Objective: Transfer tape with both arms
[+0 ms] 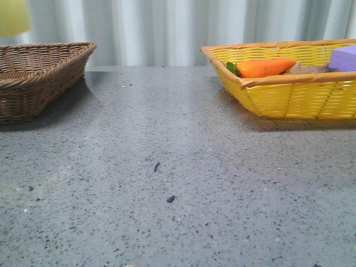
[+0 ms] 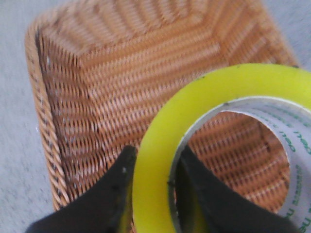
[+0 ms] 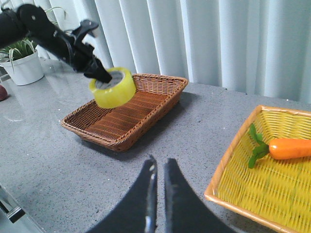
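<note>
My left gripper (image 2: 153, 189) is clamped on the tape (image 2: 214, 145): one black finger presses the yellow outer face, the other sits inside the white core with its green lettering. The roll hangs in the air above the brown wicker basket (image 2: 97, 97), over its woven floor and not touching it (my right wrist camera shows the gap plainly). From that side, the left arm (image 3: 48, 34) reaches in over the basket's rim with the roll at its tip.

My right gripper (image 3: 159, 194) holds nothing; its two dark fingers stand nearly together with only a thin slit between them, above the grey speckled table (image 1: 178, 183) between the two baskets.

Off to my right sits the yellow basket (image 1: 289, 94), holding an orange carrot (image 1: 266, 67) and a purple block (image 1: 344, 57).
</note>
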Robot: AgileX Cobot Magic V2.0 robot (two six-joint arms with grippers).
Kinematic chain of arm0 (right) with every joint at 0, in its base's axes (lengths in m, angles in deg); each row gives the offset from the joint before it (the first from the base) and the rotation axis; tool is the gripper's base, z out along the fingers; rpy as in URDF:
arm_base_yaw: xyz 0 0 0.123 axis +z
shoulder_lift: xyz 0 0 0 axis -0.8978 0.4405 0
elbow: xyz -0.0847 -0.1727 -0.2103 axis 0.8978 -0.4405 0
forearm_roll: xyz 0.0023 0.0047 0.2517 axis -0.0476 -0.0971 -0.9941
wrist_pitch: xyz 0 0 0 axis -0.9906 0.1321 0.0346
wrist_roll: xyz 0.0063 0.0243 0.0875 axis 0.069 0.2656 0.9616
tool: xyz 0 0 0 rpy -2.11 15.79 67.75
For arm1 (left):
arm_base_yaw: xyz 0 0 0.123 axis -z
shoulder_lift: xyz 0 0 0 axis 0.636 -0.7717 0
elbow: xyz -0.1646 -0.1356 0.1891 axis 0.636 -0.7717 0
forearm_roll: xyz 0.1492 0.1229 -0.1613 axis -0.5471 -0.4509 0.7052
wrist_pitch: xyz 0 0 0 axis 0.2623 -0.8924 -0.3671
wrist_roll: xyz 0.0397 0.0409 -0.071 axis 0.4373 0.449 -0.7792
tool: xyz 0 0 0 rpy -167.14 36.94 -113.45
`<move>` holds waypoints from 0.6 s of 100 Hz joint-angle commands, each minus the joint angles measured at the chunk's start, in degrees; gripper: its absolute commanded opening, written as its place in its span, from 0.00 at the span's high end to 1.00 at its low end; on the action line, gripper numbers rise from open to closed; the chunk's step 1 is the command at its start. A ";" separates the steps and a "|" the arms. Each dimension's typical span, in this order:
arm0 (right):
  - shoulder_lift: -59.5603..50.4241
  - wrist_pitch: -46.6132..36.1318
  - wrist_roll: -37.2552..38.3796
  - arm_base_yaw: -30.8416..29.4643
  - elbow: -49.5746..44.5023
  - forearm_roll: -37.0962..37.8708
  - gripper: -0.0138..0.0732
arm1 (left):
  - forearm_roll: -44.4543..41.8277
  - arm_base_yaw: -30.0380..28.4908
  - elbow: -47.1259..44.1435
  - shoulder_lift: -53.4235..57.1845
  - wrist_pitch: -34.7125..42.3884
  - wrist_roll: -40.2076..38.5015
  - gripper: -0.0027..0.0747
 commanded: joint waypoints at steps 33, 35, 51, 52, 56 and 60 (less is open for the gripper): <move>1.00 -3.94 0.05 -0.09 1.26 1.14 0.90 | 18.25 -0.24 -4.63 6.90 9.22 -3.86 0.47; 1.00 -3.55 0.05 -0.09 1.28 1.69 0.90 | 21.02 0.02 -5.24 7.97 10.46 -2.86 0.48; -1.97 -3.50 0.05 -0.09 -1.91 8.68 0.90 | 27.55 5.33 -12.90 19.61 22.79 3.16 0.63; -2.22 -3.63 0.05 -0.09 -2.50 9.47 0.90 | 27.31 5.65 -13.37 20.23 24.02 3.32 0.64; -3.99 -4.44 0.05 -0.09 -4.12 11.96 0.90 | 25.48 7.53 -16.53 24.13 27.14 3.56 0.67; -5.63 -5.19 0.05 -0.09 -6.24 14.01 0.90 | 23.58 9.05 -20.13 28.17 30.56 3.56 0.70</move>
